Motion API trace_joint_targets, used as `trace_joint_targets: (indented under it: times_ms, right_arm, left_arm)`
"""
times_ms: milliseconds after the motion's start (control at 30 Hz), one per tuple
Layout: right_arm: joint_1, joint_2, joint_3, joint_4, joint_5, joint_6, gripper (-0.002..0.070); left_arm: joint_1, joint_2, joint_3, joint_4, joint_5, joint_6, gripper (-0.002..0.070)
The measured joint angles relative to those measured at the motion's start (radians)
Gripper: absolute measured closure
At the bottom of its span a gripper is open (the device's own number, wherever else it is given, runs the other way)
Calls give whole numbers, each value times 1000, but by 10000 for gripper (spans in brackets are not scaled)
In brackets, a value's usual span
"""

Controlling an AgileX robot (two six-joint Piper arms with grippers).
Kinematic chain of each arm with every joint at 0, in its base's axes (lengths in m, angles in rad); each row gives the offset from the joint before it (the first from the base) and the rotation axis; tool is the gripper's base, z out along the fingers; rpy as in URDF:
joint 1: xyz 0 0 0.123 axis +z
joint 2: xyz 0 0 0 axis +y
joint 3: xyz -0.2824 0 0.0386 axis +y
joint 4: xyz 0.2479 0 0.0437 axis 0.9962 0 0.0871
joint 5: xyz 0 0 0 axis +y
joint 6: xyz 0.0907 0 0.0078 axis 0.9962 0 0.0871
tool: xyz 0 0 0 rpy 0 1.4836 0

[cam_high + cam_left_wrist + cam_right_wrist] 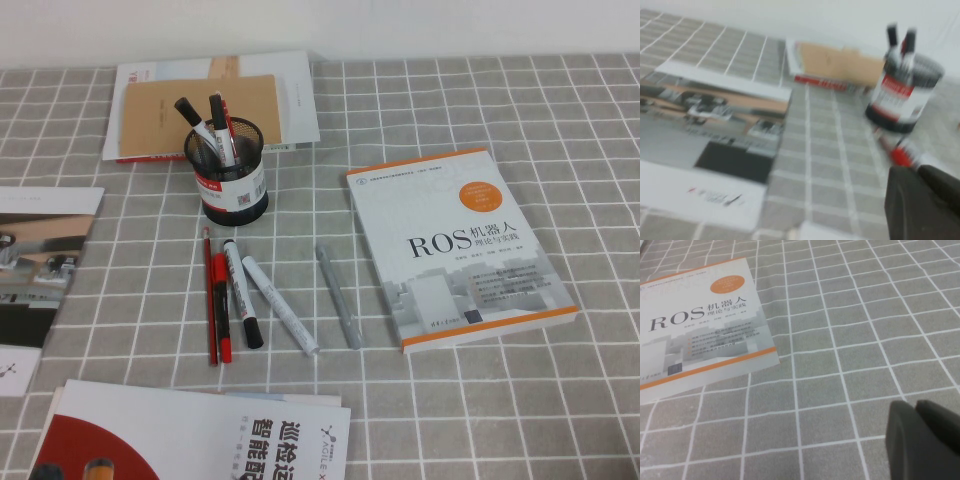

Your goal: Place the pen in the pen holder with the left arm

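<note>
The pen (210, 296), a very thin long red stick, lies on the grey checked cloth at the left end of a row of pens, in front of the pen holder (228, 166). The holder is a black mesh cup with a white and red label and has two black-capped markers in it. No arm shows in the high view. In the left wrist view my left gripper (915, 171) is shut and empty, short of the holder (902, 91), with a blurred red pen tip (900, 156) just past its fingertips. My right gripper (914, 406) is shut and empty over bare cloth.
Beside the pen lie a thicker red pen (221, 305), two markers (243, 292), (280, 303) and a grey pen (338, 295). A ROS book (455, 245) lies right, a booklet (45, 255) left, books (210, 105) behind the holder, and more booklets (200, 435) in front.
</note>
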Motion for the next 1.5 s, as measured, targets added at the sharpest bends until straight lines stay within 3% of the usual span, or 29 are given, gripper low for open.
trace_joint_targets:
  times_ms: [200, 500, 667, 833, 967, 1233, 1500]
  right_arm:
    - [0, 0, 0, 0, 0, 0, 691]
    - [0, 0, 0, 0, 0, 0, 691]
    - [0, 0, 0, 0, 0, 0, 691]
    - [0, 0, 0, 0, 0, 0, 691]
    - [0, 0, 0, 0, 0, 0, 691]
    - [0, 0, 0, 0, 0, 0, 691]
    - [0, 0, 0, 0, 0, 0, 691]
  left_arm:
    - [0, 0, 0, 0, -123, -196, 675]
    - [0, 0, 0, 1, -147, -226, 675]
    - [0, 63, -73, 0, -4, -289, 675]
    - [0, 271, -261, -2, 137, -291, 675]
    - [0, 460, -412, -60, 256, -151, 675]
    - [0, 840, -633, -362, 469, 308, 675]
    - [-32, 1148, -721, -417, 500, 410, 675]
